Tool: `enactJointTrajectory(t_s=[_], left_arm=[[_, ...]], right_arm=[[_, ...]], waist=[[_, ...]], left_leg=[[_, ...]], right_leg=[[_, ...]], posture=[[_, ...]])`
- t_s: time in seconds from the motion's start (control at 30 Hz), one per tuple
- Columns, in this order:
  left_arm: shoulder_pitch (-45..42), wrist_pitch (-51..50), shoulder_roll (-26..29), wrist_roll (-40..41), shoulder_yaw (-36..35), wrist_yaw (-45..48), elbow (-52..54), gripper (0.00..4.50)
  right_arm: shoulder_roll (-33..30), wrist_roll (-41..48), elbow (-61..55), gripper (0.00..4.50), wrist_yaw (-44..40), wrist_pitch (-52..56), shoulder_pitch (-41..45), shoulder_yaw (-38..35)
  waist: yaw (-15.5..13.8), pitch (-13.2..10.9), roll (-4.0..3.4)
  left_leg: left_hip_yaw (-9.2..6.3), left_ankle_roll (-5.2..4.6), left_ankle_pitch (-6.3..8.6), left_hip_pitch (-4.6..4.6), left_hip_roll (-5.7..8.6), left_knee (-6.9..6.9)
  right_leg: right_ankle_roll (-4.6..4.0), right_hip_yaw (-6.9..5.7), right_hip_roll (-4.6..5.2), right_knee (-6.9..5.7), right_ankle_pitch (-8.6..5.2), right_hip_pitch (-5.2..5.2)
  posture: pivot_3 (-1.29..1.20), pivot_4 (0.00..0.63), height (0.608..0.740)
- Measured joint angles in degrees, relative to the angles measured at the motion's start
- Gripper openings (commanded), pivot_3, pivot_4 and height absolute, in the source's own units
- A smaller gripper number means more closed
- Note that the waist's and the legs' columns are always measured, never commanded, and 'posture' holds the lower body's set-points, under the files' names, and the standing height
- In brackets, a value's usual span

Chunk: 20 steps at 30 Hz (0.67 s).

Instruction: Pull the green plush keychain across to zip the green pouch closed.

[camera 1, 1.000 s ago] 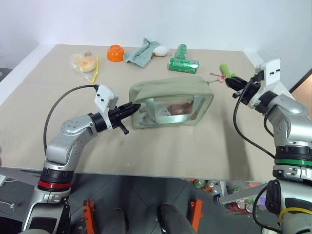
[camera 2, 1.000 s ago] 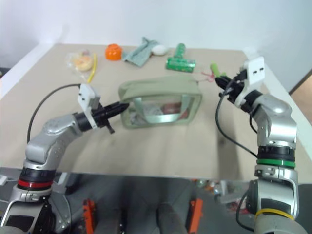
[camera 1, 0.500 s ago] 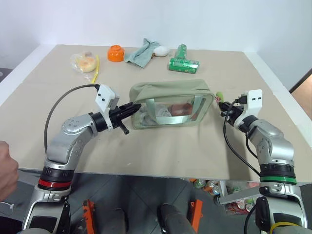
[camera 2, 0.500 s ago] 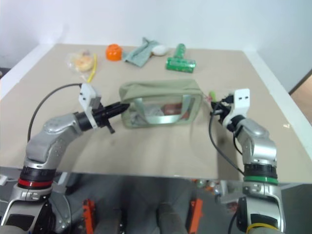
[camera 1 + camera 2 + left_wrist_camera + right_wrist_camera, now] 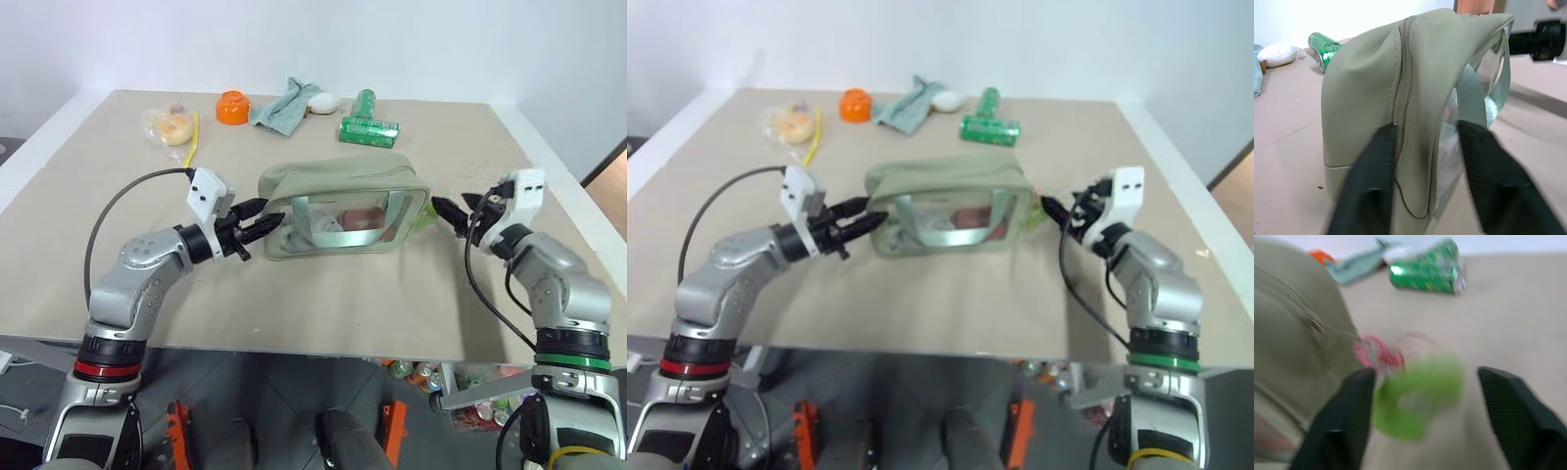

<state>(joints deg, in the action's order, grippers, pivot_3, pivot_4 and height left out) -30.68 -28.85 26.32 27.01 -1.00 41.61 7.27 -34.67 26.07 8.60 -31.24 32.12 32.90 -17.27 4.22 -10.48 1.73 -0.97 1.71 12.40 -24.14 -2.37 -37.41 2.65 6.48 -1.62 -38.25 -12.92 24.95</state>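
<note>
With the zipper drawn shut along the pouch (image 5: 343, 206), both grippers stand open and empty: the left gripper (image 5: 266, 217) at its near end, the right gripper (image 5: 1420, 416) beyond. The keychain (image 5: 1418, 394) hangs loose between the right fingers at the pouch's far end; next, I judge, both arms only need to back away.

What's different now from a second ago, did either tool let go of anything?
Both let go. The right tool, which held the green plush keychain pulled out to the right, came back toward the green pouch and opened; the keychain now hangs at the pouch's right end. The left tool opened off the pouch's left end. The pouch stayed put.
</note>
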Motion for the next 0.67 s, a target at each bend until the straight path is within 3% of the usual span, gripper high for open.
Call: enactJointTrajectory(t_s=[0.13, 0.37, 0.47, 0.67], left_arm=[[0.11, -0.02, 0.0, 0.83, -1.84, -0.65, 0.68, 4.48], [2.98, -0.31, 0.55, 3.92, -9.46, -5.18, 5.09, 4.48], [9.5, 1.03, 3.72, 2.04, -11.26, -5.76, 6.74, 4.48], [21.6, 5.45, 5.06, -6.96, -6.05, -7.06, 8.59, 4.48]], right_arm=[[-3.65, 3.6, -7.38, 4.5, -2.74, 3.15, -3.7, -2.79], [-6.89, 10.98, -16.78, 4.5, -7.63, 9.61, -13.79, -5.99], [-7.93, 12.36, -22.27, 4.5, -8.53, 10.86, -19.05, -6.34], [-2.79, 9.69, -28.31, 4.5, -7.36, 5.32, -28.6, -3.71]], waist=[[-0.11, 0.0, 0.01], [0.02, 0.01, -0.01], [0.11, 0.05, -0.04], [-0.1, 0.06, -0.02]], left_leg=[[-0.05, 0.0, 0.0, -0.01, 0.0, 0.0], [0.01, -0.01, 0.0, 0.07, -0.03, -0.02], [0.01, -0.02, 0.01, 0.33, -0.1, 0.03], [0.07, -0.01, 0.01, 0.73, -0.04, 0.01]], right_leg=[[0.14, -0.03, 0.01, 0.01, -0.09, -0.03], [0.12, 0.01, 0.0, 0.0, -0.07, -0.05], [0.1, 0.01, -0.08, -0.01, -0.1, -0.26], [-0.12, 0.04, 0.03, 0.05, -0.26, -0.73]], posture=[[0.0, 0.15, 0.74], [0.0, 0.15, 0.74], [0.0, 0.15, 0.74], [0.0, 0.15, 0.74]])
